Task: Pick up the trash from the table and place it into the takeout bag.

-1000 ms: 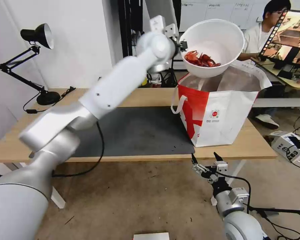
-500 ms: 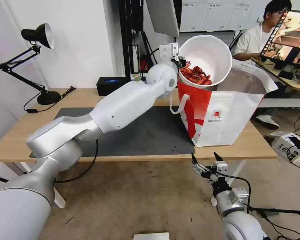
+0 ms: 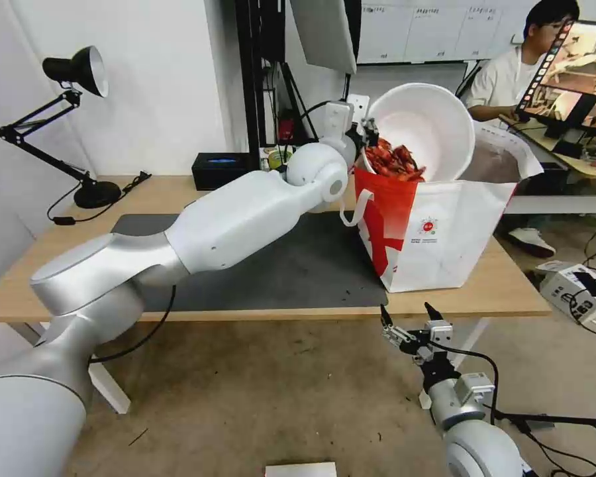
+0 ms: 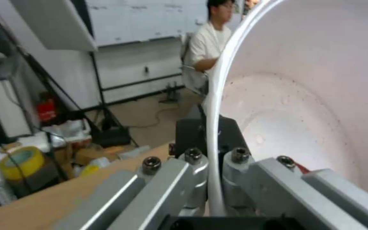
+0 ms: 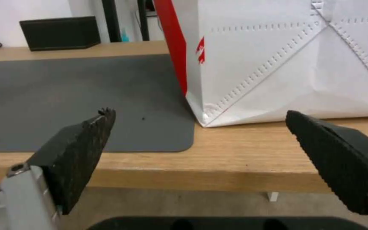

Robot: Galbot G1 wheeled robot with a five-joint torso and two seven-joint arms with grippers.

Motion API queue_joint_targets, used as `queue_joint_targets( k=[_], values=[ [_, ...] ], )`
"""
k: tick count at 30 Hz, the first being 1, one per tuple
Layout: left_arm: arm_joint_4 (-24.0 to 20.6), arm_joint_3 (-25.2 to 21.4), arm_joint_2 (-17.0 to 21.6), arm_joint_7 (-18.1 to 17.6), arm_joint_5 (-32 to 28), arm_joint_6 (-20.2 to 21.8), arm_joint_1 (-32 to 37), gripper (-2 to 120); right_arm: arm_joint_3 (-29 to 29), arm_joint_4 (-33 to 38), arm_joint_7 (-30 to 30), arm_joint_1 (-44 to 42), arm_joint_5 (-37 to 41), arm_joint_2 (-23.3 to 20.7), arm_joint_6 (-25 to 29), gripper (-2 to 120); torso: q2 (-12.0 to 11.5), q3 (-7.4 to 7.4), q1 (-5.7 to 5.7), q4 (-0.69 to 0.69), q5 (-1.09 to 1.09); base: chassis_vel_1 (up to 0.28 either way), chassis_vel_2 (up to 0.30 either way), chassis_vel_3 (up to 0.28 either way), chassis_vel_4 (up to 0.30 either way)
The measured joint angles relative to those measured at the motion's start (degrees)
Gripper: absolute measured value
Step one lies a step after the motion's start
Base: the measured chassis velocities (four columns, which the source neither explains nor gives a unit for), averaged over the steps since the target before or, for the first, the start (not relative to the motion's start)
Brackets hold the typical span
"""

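the left gripper (image 3: 367, 132) reaches over the table (image 3: 179, 192) to the far left corner of the takeout bag (image 3: 444, 232), its jaws clamped on the rim of the white bowl (image 3: 437, 126). in the head view the bowl is tipped on its side with its mouth facing the camera, sunk partly into the bag's open top, and the red scraps (image 3: 394, 162) are piled at its low edge around 7 o'clock, right at the bag's red corner. the left wrist view adds the grip itself: the thin rim of the white bowl (image 4: 214, 127) runs between the two metal jaw blocks, one inside the bowl and one outside, with the bare speckled inner wall beyond. the right gripper (image 3: 407, 319) hangs low, in front of the table's near edge at 6 to 7 o'clock from the bag. its own wrist view shows the jaws spread wide on nothing, framing the bag's bottom corner (image 5: 278, 64) and the dark grey mat (image 5: 65, 92).
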Motion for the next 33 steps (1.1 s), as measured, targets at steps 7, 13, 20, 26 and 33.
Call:
queue_joint_targets(
  k=[7,13,20,26,33],
  values=[
    [-1.0,-1.0,0.0,0.8,-10.4,7.9,-0.7,0,0.0,0.0,0.0,0.0,0.0,0.0,0.0,100,0.0,0.00,0.00,-0.02,0.00,0.000,0.000,0.000,0.000],
    [-0.4,-2.5,0.4,2.6,-16.3,16.0,-1.4,14,0.0,0.0,0.0,0.0,0.0,0.0,0.0,100,0.0,0.00,0.00,-0.01,0.00,0.000,0.000,0.000,0.000],
    [-0.8,-2.7,1.6,2.9,-18.3,17.3,-1.7,40,0.0,0.0,0.0,0.0,0.0,0.0,0.0,100,0.0,0.00,0.00,-0.01,0.00,0.000,0.000,0.000,0.000],
    [-3.2,-4.0,4.4,4.9,-17.8,14.0,-0.5,64,0.0,0.0,0.0,0.0,0.0,0.0,0.0,100,0.0,0.00,0.00,0.00,0.00,0.000,0.000,0.000,0.000],
    [-7.4,-4.9,8.8,8.2,-15.1,5.7,1.0,89,0.0,0.0,0.0,0.0,0.0,0.0,0.0,100,0.0,0.00,0.00,0.00,-0.01,0.000,0.000,0.000,0.000]
  ],
)
